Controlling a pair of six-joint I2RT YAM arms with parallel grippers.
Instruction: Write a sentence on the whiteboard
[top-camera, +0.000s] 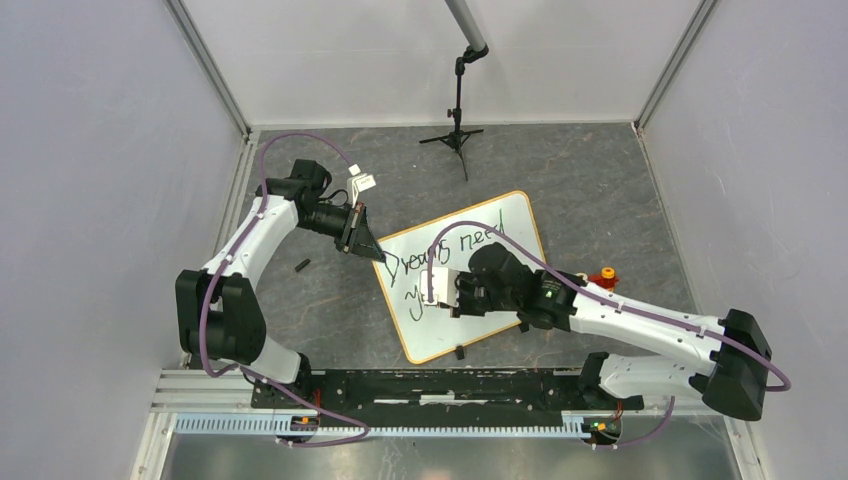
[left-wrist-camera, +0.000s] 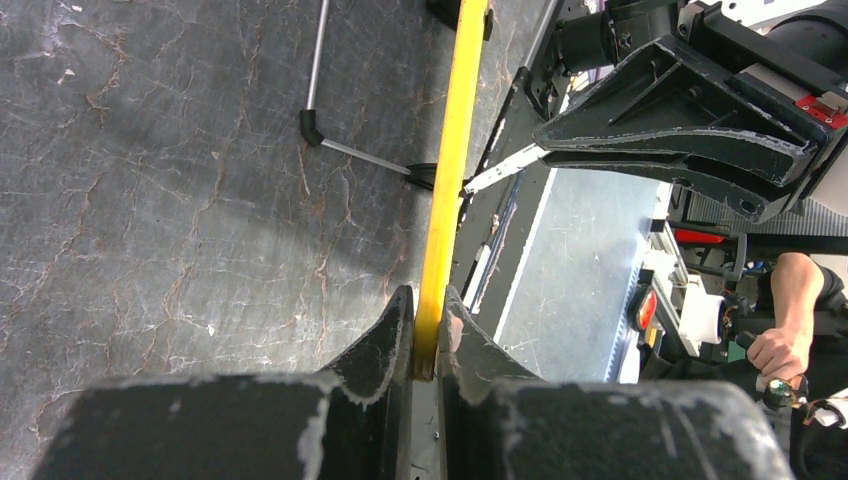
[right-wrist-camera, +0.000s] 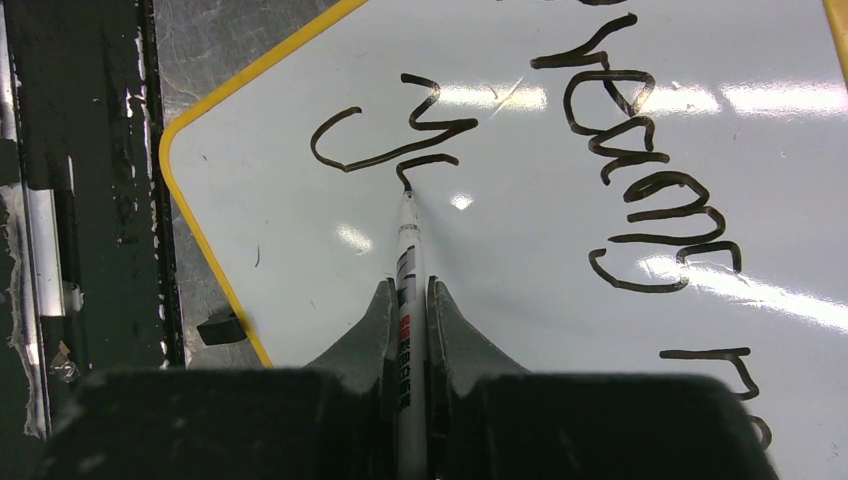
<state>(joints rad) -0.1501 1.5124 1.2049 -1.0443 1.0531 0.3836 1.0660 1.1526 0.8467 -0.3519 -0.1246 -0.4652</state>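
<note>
Sentence (top-camera: 445, 257): the first line sits on the upper half of the whiteboard (top-camera: 436, 335). The second is only begun, two letters near the board's left end. The board lies tilted on the table (top-camera: 300, 320), long axis running from near-left to far-right. My right claw (right-wrist-camera: 408, 290) is closed on the marker (right-wrist-camera: 408, 250). The marker points straight out from the jaws, tip touching the board at the end of the last stroke. Blank board lies back toward my wrist, so I judge the next letters call for drawing the tip toward me. My right arm stretches low across the board's near-right part. My left claw (left-wrist-camera: 428, 300), elbow bent, pinches the yellow rim (left-wrist-camera: 455, 150) at the left corner.
</note>
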